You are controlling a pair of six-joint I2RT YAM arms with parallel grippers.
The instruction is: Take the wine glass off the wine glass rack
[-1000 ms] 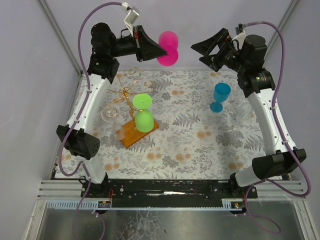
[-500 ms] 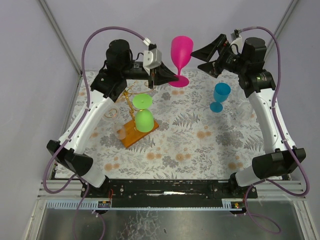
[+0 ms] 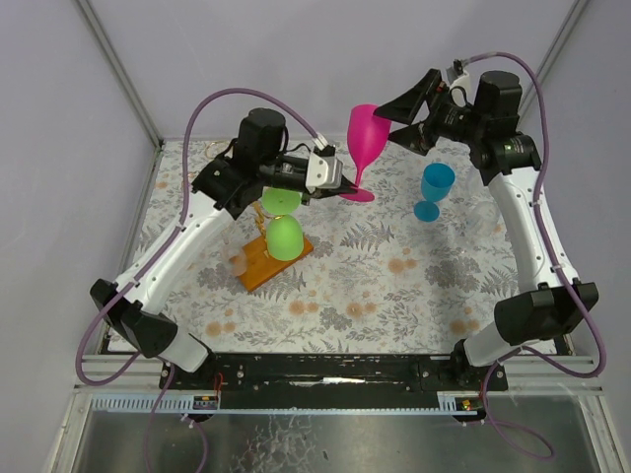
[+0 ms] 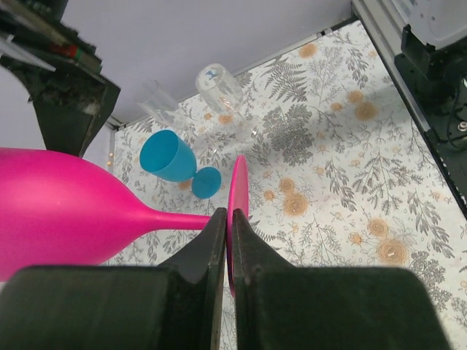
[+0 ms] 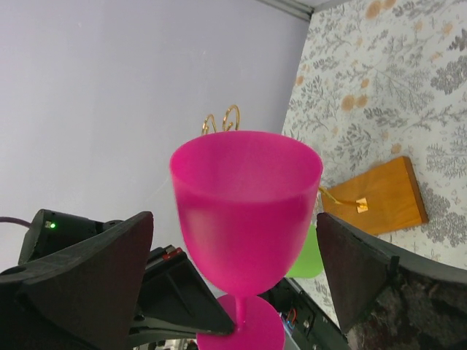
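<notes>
Holding the pink wine glass [image 3: 363, 138] by the stem just above the foot: left gripper [image 3: 342, 183] is clenched on it, glass in the air, bowl up, off the rack [image 3: 258, 268] and to its far right in the top view. Rack's wooden base sits on the floral surface [image 3: 394, 286] with a green glass [image 3: 284, 236] hanging upside down on it; the gold wire is mostly hidden behind the left arm. Right gripper [image 3: 386, 125] is just beside the pink bowl, jaws spread. Blue glass [image 3: 434, 187] stands upright on the surface near the right arm; a clear glass [image 3: 237, 261] hangs upside down at the left side of the rack. Left wrist: both fingers [image 4: 204, 248] pressed together on the pink stem right at the foot, bowl filling the left of the frame, foot seen edge-on. Blue glass [image 4: 171, 157] beyond it, two more clear glasses [image 4: 219, 87] near the wall. Right wrist: pink bowl [image 5: 248, 204] centred between the fingers [image 5: 80, 277], gap on both sides, so released, gripping nothing. Behind it, the rack's gold loops [image 5: 222, 120] show above the rim, the base lies on the surface, and green peeks out right of the pink bowl.
</notes>
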